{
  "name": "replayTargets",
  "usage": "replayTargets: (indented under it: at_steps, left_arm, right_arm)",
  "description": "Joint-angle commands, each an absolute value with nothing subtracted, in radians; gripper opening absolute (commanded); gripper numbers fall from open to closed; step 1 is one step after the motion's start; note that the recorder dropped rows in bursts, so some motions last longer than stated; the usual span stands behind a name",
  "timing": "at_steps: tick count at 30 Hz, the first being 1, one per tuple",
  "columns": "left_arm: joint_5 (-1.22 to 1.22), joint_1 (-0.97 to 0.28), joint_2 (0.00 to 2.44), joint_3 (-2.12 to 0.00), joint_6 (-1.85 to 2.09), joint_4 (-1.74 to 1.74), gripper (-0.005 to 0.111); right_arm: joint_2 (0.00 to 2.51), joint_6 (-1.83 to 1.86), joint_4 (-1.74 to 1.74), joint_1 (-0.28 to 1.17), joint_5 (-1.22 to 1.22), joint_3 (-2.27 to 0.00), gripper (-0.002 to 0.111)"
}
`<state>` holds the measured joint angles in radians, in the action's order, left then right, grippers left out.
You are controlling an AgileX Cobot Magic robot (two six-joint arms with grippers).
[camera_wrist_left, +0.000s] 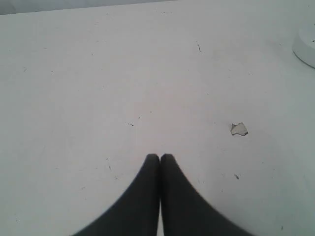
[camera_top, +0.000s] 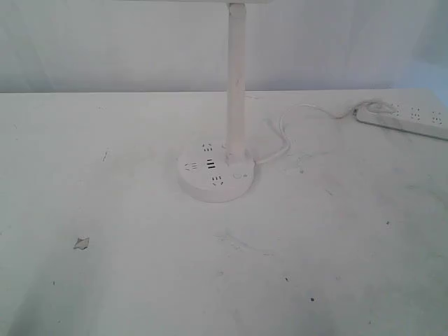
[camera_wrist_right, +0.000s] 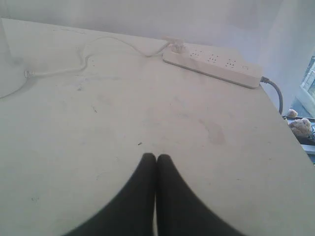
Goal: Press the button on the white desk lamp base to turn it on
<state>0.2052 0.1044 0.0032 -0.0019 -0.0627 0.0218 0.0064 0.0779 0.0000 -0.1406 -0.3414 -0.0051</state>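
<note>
**Lamp base mid-table, both pincers closed**

The white desk lamp base [camera_top: 213,178] sits near the middle of the table [camera_top: 105,231], with its slim post [camera_top: 236,77] rising from its back. The button [camera_top: 239,176] lies on the base's top, right of the dark USB slots [camera_top: 210,165]. Any marking there is too small to read.

A cord [camera_top: 283,133] loops from the base to the power strip [camera_top: 406,120], which lies by the table's far right edge. Broad tabletop stretches in front of the base, marked by a small chip [camera_top: 81,243], dark specks and faint scuffs.

The left gripper [camera_wrist_left: 160,157] and right gripper [camera_wrist_right: 156,157] each have their fingertips pressed together, holding nothing, well apart from the base.
</note>
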Motion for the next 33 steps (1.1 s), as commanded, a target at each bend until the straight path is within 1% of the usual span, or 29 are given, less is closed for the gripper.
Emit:
replayTargets:
  at_steps: [1,19,22,26,31,33]
  left_arm:
    - [0.201,0.096,0.000,0.000,-0.063,0.021,0.000]
    - [0.201,0.096,0.000,0.000,-0.063,0.021,0.000]
    - [0.201,0.096,0.000,0.000,-0.063,0.021,0.000]
    - [0.201,0.096,0.000,0.000,-0.063,0.021,0.000]
    - [0.201,0.096,0.000,0.000,-0.063,0.021,0.000]
    - [0.201,0.096,0.000,0.000,-0.063,0.021,0.000]
  right_arm:
    - [0.000,0.074,0.000,-0.148,-0.337,0.000,0.000]
    - [0.000,0.074,0.000,-0.148,-0.335,0.000,0.000]
    - [0.000,0.112,-0.018,-0.148,-0.301,0.000,0.000]
    - [0.000,0.112,-0.018,-0.148,-0.191,0.000,0.000]
    - [0.000,0.108,-0.018,-0.148,0.089,0.000,0.000]
    - [0.000,0.108,-0.018,-0.148,0.159,0.000,0.000]
